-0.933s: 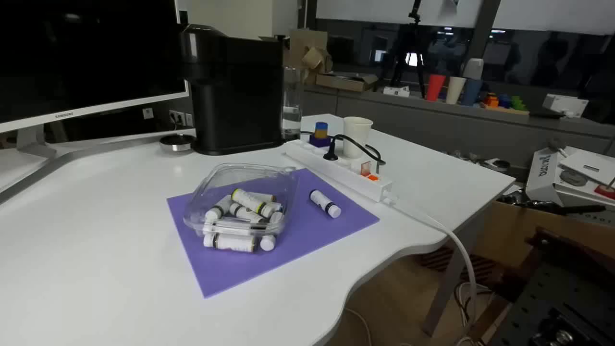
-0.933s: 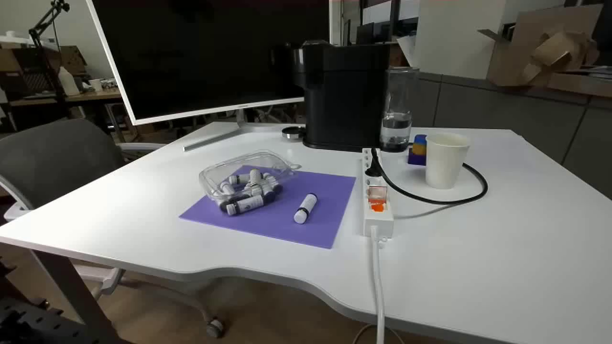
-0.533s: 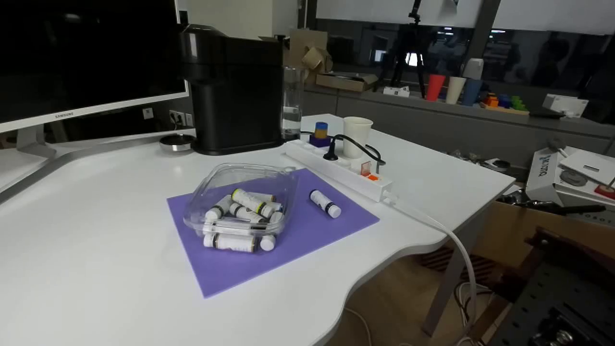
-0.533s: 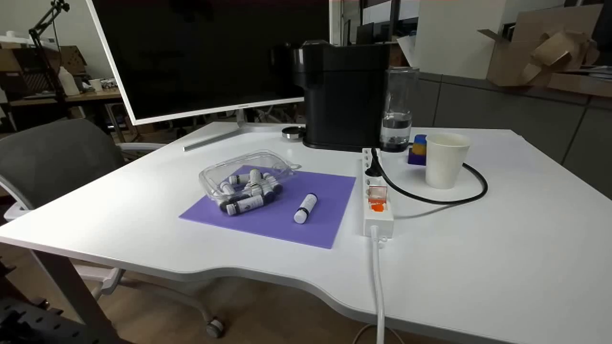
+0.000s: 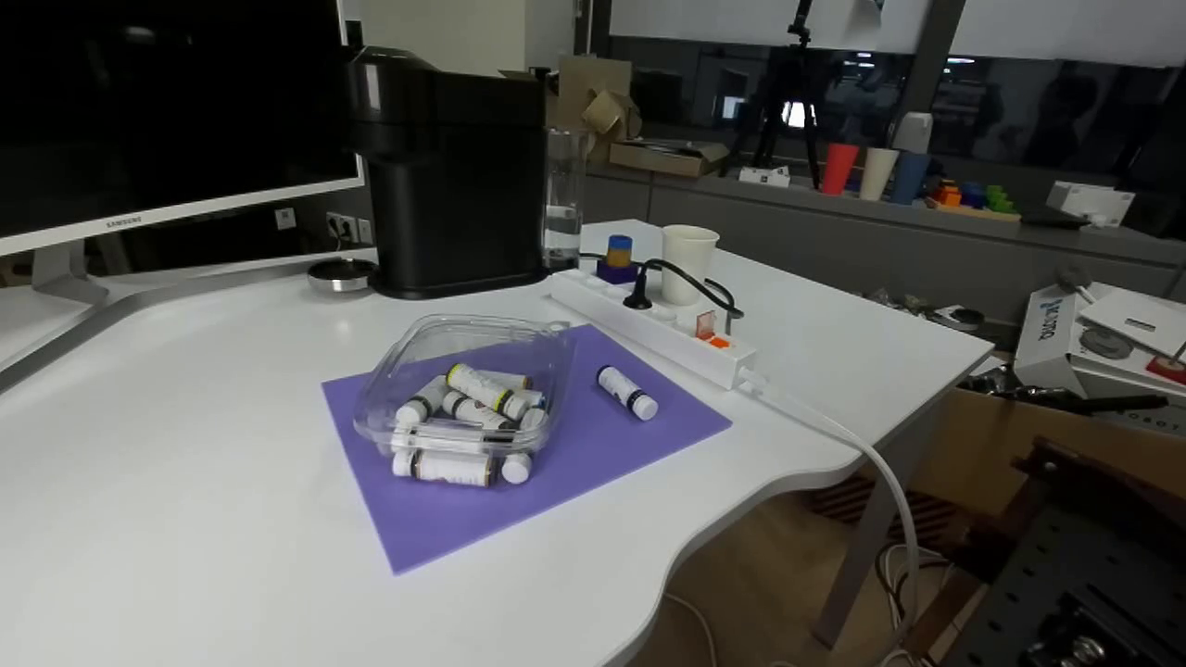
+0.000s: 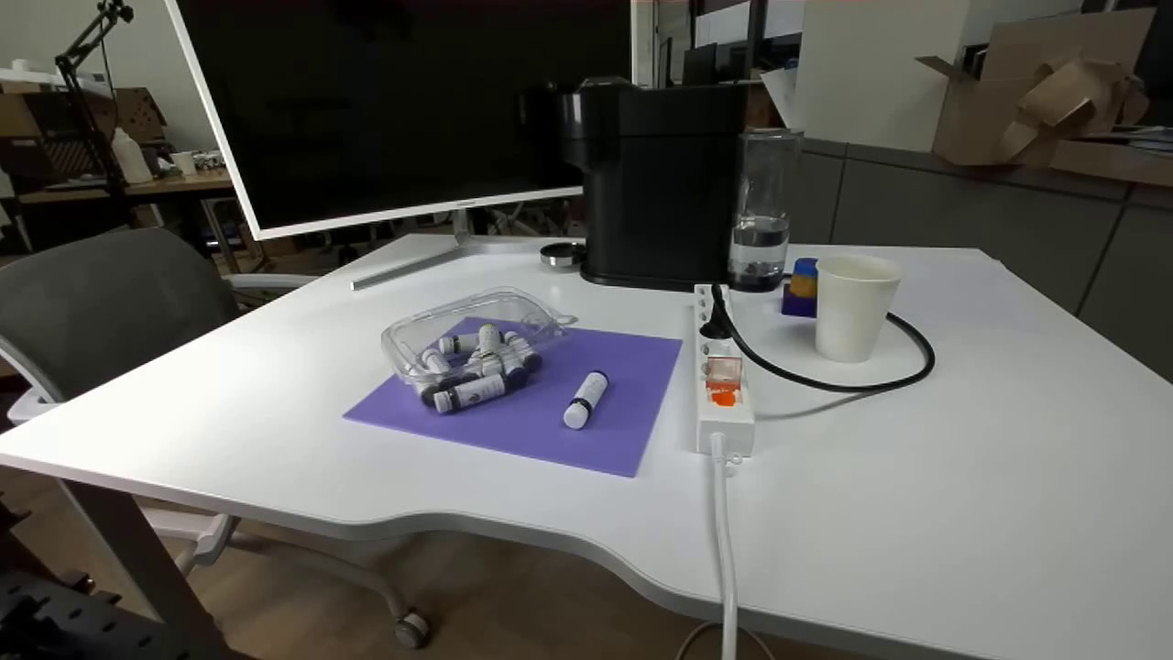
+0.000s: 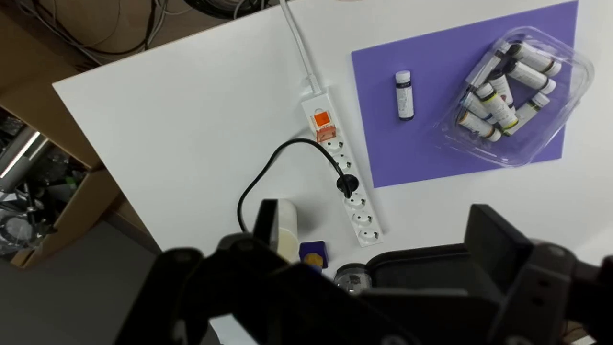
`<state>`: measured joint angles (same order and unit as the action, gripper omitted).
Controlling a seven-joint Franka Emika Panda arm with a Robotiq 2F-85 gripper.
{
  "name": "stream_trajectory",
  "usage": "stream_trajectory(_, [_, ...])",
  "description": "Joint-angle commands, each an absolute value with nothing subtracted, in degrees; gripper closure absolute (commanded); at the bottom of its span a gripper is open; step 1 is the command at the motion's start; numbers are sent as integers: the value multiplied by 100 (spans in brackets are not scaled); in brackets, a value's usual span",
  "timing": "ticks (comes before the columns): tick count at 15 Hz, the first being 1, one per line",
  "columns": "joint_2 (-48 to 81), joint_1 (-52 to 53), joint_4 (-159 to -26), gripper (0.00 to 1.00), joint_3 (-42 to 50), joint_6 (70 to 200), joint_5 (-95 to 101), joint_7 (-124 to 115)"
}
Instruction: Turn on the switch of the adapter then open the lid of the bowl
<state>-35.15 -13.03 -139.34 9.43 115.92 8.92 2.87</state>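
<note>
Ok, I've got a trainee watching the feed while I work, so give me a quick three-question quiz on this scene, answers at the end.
1. Fill in the blank: the switch on the white power strip is coloured ____.

2. True or false: the cover of the switch stands flipped up, leaving the switch exposed.

3. What is the bottle that lies apart from the clear bowl resting on?
A) the power strip
B) the paper cup
C) the purple mat

Key: 1. orange; 2. true; 3. C
</note>
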Motion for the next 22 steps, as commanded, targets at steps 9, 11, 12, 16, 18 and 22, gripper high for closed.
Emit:
stream_trajectory(9, [-1538,-930,-13861,0,1370,13113,666,1700])
stream_trajectory(11, [-1024,-870,-13706,0,1449,13286,594,2242])
stream_trajectory(12, [-753,-867,-13630,0,1462,13419,596,2465])
stream_trajectory(16, [263,-932,-13296,0,1410,13598,376,3443])
stream_trajectory(18, [-6,-1020,-13581,0,1306,13634,465,3162])
stream_trajectory(22, [510,-1078,-13318,0,1255,13643,482,3169])
